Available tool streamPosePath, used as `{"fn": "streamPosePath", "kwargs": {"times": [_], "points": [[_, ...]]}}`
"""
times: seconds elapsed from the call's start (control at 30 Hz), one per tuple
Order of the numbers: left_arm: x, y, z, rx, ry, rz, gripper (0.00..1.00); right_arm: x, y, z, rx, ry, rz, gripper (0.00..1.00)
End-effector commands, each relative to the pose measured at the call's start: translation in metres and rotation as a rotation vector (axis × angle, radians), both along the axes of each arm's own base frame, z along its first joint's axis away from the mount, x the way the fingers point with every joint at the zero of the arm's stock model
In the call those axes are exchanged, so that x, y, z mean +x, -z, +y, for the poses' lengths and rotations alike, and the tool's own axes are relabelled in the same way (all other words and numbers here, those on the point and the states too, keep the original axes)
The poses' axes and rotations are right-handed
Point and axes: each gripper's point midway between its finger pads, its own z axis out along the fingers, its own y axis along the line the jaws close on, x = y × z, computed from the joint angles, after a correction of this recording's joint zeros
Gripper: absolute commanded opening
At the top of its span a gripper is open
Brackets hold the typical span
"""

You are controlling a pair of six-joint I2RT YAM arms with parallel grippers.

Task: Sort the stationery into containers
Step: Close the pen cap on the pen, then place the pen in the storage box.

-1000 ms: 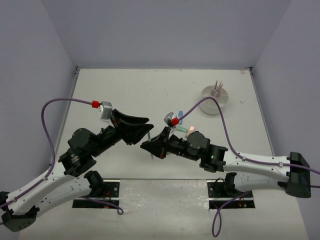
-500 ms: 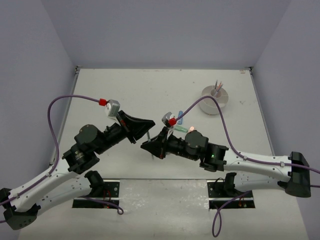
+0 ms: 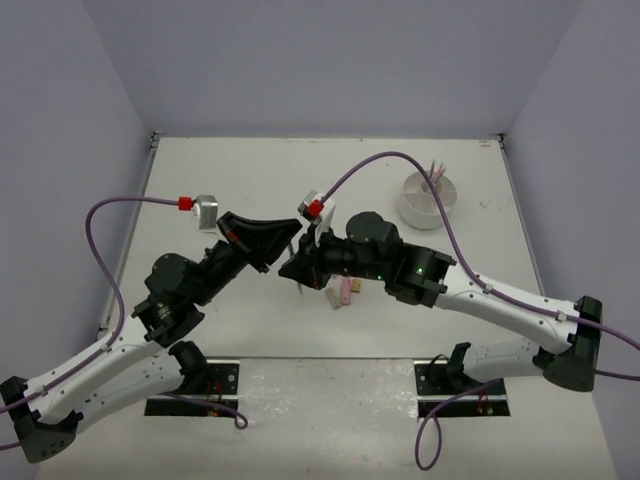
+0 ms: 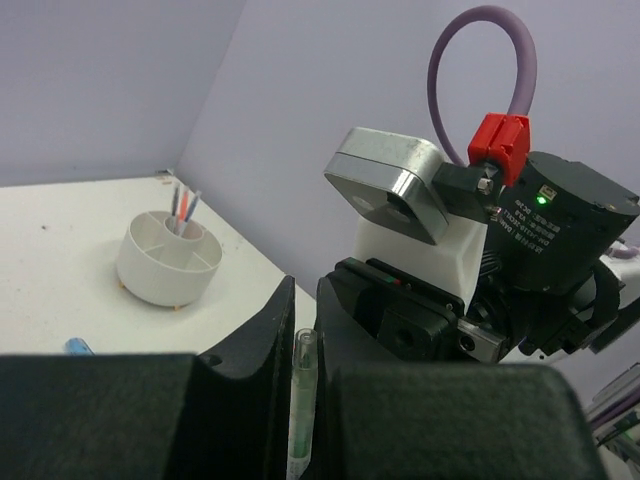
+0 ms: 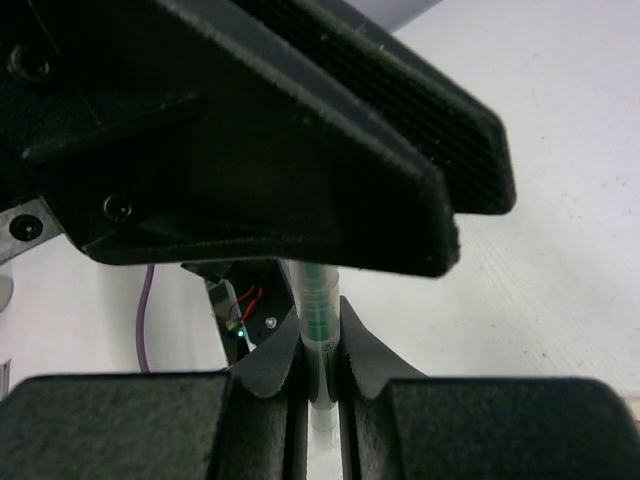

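Note:
A clear pen with a green insert point(image 4: 301, 392) stands between the jaws of my left gripper point(image 4: 305, 300), which is shut on it. My right gripper point(image 5: 322, 345) is shut on the same pen point(image 5: 320, 300) lower down. In the top view the two grippers meet tip to tip mid-table, left point(image 3: 285, 245) and right point(image 3: 296, 270). The white round tub point(image 3: 428, 200) stands at the back right with pens in its centre cup point(image 4: 182, 205). A pink eraser point(image 3: 345, 292) and a tan eraser point(image 3: 332, 297) lie under the right arm.
The tub point(image 4: 168, 260) also shows in the left wrist view, with a blue pen end point(image 4: 78, 346) on the table near it. Purple cables arc over both arms. Grey walls close the table on three sides.

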Motion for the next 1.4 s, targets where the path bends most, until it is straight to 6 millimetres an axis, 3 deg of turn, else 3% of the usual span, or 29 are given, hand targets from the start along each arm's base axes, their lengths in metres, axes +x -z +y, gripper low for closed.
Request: {"fn": "streamPosePath", "kwargs": {"times": [0.0, 0.1, 0.23, 0.3, 0.43, 0.53, 0.6, 0.77, 0.8, 0.87, 0.9, 0.97, 1.1, 1.17, 1.23, 1.37], "points": [[-0.059, 0.086, -0.035, 0.183, 0.342, 0.191, 0.0, 0.082, -0.16, -0.025, 0.345, 0.274, -0.235, 0.0], [-0.064, 0.093, -0.04, 0.179, 0.373, 0.204, 0.0, 0.091, -0.179, -0.024, 0.345, 0.283, -0.256, 0.0], [-0.062, 0.098, -0.039, 0.184, 0.348, 0.203, 0.0, 0.1, -0.172, -0.019, 0.325, 0.284, -0.244, 0.0], [-0.053, 0.087, -0.033, 0.186, 0.285, 0.171, 0.0, 0.094, -0.154, -0.011, 0.31, 0.234, -0.222, 0.0], [-0.046, 0.049, -0.028, 0.196, 0.236, 0.099, 0.0, 0.079, -0.086, 0.013, 0.285, 0.111, -0.107, 0.0], [-0.043, 0.01, -0.029, 0.175, 0.227, 0.035, 0.04, 0.065, -0.053, 0.025, 0.296, 0.033, -0.051, 0.0], [-0.039, -0.01, -0.028, 0.161, 0.204, 0.003, 0.15, 0.055, -0.036, 0.026, 0.309, -0.008, -0.023, 0.0], [-0.012, -0.047, -0.003, 0.144, -0.002, -0.019, 0.62, 0.045, -0.019, 0.018, 0.347, -0.025, -0.03, 0.0], [-0.013, -0.052, -0.001, 0.14, -0.005, -0.021, 0.62, 0.045, -0.015, 0.017, 0.34, -0.021, -0.03, 0.0], [0.003, -0.065, 0.02, 0.141, -0.144, -0.002, 0.95, 0.051, -0.008, 0.011, 0.306, 0.028, -0.038, 0.0], [0.009, -0.071, 0.029, 0.137, -0.202, 0.0, 1.0, 0.056, -0.006, 0.008, 0.292, 0.058, -0.045, 0.0], [0.02, -0.072, 0.047, 0.149, -0.308, 0.033, 1.0, 0.067, 0.001, 0.0, 0.266, 0.132, -0.053, 0.0], [0.03, -0.052, 0.087, 0.21, -0.491, 0.127, 1.0, 0.113, 0.01, -0.046, 0.186, 0.423, -0.105, 0.0], [0.03, -0.036, 0.094, 0.26, -0.513, 0.149, 1.0, 0.153, 0.01, -0.089, 0.121, 0.68, -0.142, 0.0], [0.026, 0.0, 0.095, 0.376, -0.494, 0.182, 1.0, 0.2, 0.014, -0.158, 0.021, 0.963, -0.147, 0.0], [0.019, 0.05, 0.097, 0.523, -0.464, 0.234, 1.0, 0.243, 0.01, -0.262, -0.042, 1.345, -0.182, 0.0]]}}
